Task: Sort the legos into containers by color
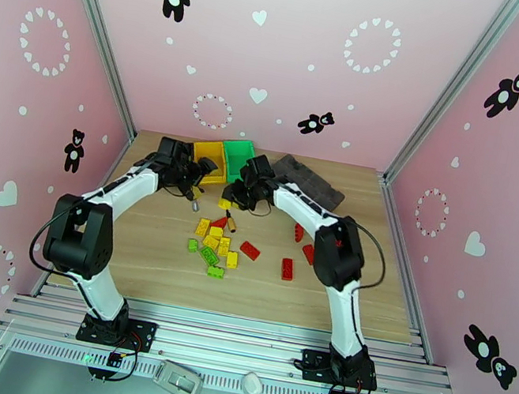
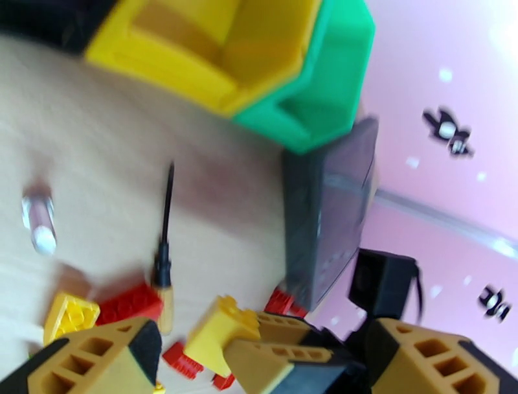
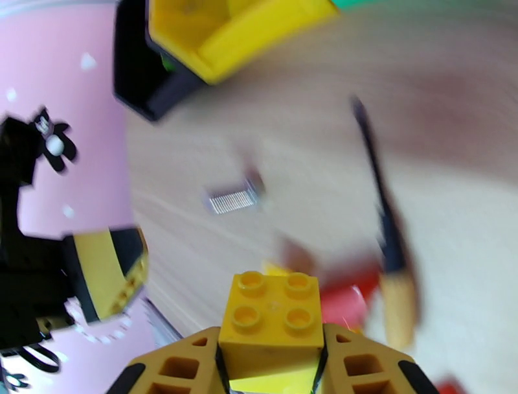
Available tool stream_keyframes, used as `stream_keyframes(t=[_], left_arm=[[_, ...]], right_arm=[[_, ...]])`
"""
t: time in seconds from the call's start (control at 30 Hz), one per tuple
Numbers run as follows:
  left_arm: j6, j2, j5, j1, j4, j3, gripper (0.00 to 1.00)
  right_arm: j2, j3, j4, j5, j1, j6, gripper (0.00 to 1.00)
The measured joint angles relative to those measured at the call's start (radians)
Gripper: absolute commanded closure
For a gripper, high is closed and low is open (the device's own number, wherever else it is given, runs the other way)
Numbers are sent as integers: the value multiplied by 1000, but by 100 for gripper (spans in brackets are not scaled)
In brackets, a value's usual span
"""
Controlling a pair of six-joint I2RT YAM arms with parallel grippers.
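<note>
Room: pink walls with black bears and white hearts around a wooden table [image 1: 157, 276].
Right gripper [image 3: 272, 353]: I see it clamped on a yellow brick [image 3: 272, 314], studs toward its wrist camera, one finger on each side.
Left gripper [image 1: 196, 175]: fingers spread wide, just beside the right one, in front of the bins.
Yellow bin [image 2: 194, 45]: joined to the green bin [image 2: 311, 84]; the black bin [image 3: 142, 84] is on its other side.
Loose bricks [image 1: 215, 246]: red, yellow and green, scattered mid-table, nearer the grippers than the arm bases.
Screwdriver [image 2: 165, 259]: lying flat, handle just beside a red brick [image 2: 129, 301].
Metal cylinder [image 2: 39, 220]: on bare wood, apart from the screwdriver.
Grey tray [image 2: 330, 214]: next to the green bin, on the side away from the yellow one.
</note>
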State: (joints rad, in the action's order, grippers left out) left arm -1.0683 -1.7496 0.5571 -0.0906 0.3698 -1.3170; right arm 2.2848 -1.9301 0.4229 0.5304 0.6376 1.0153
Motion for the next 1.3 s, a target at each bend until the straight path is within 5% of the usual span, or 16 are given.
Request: stream_keyframes(t=[0.17, 0.2, 0.3, 0.4, 0.5, 0.87, 1.07, 1.3], left_arm=[[-15, -12, 3, 68, -4, -40, 12], [-15, -12, 4, 79, -5, -43, 12], [-14, -13, 4, 98, 1, -43, 12], [-12, -13, 4, 107, 14, -43, 12], [-2, -12, 4, 111, 32, -43, 12], [115, 36, -60, 113, 198, -42, 15], [211, 97, -163, 35, 316, 2, 16], [242, 204, -287, -82, 407, 154, 15]], right_arm=[[172, -181, -154, 50, -7, 158, 71], [216, -238, -188, 54, -10, 196, 67], [376, -484, -272, 49, -11, 319, 32], [534, -753, -332, 24, -13, 429, 22], [574, -811, -368, 10, -23, 500, 16], [493, -732, -161, 46, -56, 304, 26], [224, -478, 98, 21, -43, 49, 35], [-109, -137, 325, -97, -28, -173, 33]])
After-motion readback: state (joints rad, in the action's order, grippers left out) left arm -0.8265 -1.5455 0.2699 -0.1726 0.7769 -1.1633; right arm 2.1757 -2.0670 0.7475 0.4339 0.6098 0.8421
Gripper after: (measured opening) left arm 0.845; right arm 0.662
